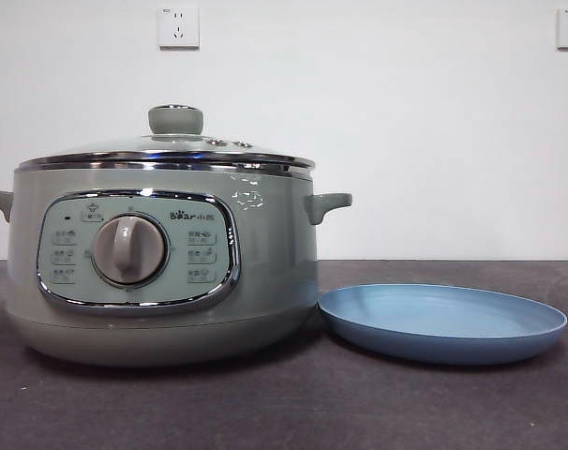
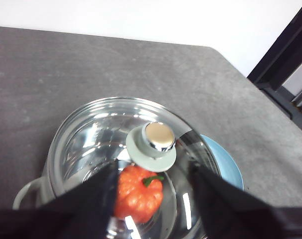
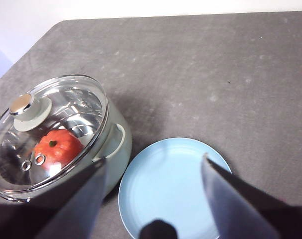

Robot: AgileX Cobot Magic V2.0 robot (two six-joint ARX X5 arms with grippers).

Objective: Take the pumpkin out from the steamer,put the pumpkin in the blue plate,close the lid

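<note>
The sage-green steamer stands at the left of the table with the glass lid on it. Its pale-green knob is on top. The orange-red pumpkin shows through the lid in the left wrist view and in the right wrist view. The blue plate lies empty to the right of the steamer. My left gripper hangs open above the lid and its knob. My right gripper hangs open above the plate. Neither gripper shows in the front view.
The dark grey table runs to a white wall with two sockets. A black frame stands beyond the table's far corner in the left wrist view. The steamer's side handle points toward the plate.
</note>
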